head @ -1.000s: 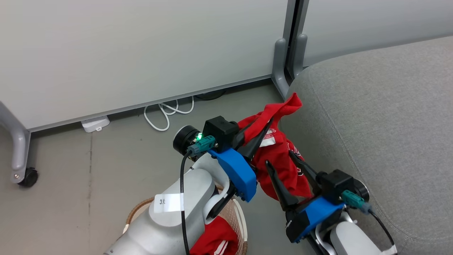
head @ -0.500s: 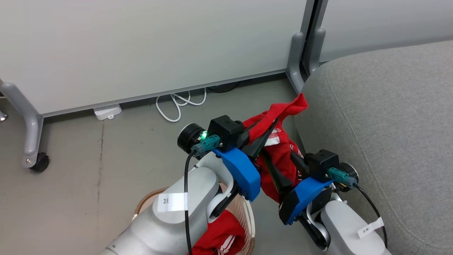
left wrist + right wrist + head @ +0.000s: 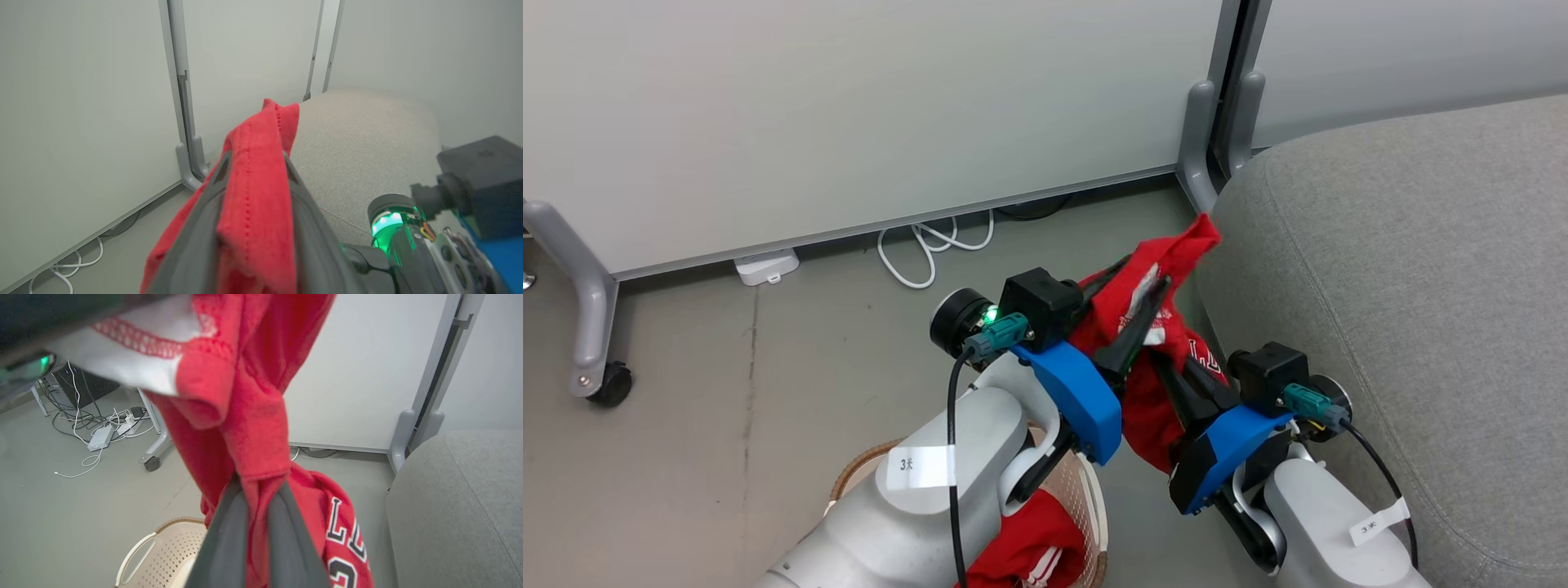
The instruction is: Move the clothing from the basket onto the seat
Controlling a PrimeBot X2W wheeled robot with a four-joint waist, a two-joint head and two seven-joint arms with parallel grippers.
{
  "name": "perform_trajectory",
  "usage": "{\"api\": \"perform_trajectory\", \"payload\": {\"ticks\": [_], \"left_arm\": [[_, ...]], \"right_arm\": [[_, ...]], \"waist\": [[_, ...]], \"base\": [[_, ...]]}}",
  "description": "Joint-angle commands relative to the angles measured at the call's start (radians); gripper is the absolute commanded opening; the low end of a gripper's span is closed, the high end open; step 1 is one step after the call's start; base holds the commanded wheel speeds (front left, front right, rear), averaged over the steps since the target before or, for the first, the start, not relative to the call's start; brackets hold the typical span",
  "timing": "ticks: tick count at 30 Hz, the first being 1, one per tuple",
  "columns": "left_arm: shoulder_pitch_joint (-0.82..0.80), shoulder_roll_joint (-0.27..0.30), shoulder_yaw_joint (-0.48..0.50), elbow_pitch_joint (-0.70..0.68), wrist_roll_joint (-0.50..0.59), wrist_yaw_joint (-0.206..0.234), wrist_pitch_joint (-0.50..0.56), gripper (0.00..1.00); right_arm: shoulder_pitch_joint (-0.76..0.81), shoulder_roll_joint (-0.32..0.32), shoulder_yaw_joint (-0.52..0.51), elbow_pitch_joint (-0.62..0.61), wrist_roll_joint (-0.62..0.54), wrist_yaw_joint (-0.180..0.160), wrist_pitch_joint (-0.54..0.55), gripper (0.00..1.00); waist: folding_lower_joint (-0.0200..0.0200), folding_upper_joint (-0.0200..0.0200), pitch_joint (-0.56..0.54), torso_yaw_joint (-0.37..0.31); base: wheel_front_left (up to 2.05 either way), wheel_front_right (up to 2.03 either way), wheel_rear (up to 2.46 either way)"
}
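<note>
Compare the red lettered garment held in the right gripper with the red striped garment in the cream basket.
The bright red lettered garment hangs in the air, pinched by the right gripper only; the bright red striped garment lies crumpled in the cream perforated plastic basket, ungripped. The lettered garment shows white-and-dark letters and a number; the striped garment shows white stripes. Both are bright red fabric.
</note>
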Motion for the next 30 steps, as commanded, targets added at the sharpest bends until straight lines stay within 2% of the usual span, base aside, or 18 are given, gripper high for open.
{"api": "perform_trajectory", "payload": {"ticks": [1,5,11,22,26,30], "left_arm": [[-0.015,0.000,0.000,0.003,-0.004,0.004,-0.007,1.00],[-0.002,0.005,0.019,0.007,-0.003,0.011,-0.011,1.00],[0.063,0.059,0.099,-0.062,0.029,0.030,-0.016,1.00],[0.327,0.192,0.332,-0.308,0.217,0.069,-0.017,1.00],[0.442,0.217,0.430,-0.374,0.276,0.076,-0.017,1.00],[0.543,0.218,0.517,-0.417,0.314,0.064,-0.017,1.00]], "right_arm": [[-0.015,-0.002,-0.003,0.002,0.000,0.000,-0.007,0.00],[-0.017,-0.002,-0.015,0.001,-0.006,0.000,-0.008,0.00],[-0.007,-0.002,-0.058,-0.030,-0.028,0.000,-0.008,0.00],[0.043,-0.002,-0.141,-0.108,-0.065,0.000,-0.008,0.00],[0.056,-0.002,-0.163,-0.130,-0.076,0.000,-0.008,0.00],[0.069,-0.002,-0.177,-0.141,-0.082,0.000,-0.008,0.00]], "waist": [[-0.0001,0.0000,0.000,-0.001],[-0.0001,0.0000,0.003,-0.002],[-0.0001,0.0000,0.009,0.003],[-0.0001,0.0000,0.018,0.022],[-0.0001,0.0000,0.020,0.023],[-0.0001,0.0000,0.018,0.023]], "base": [[0.00,0.00,0.00],[0.00,0.00,0.00],[0.00,0.00,0.00],[0.00,0.00,0.00],[0.00,0.00,0.00],[0.00,0.00,0.00]]}}
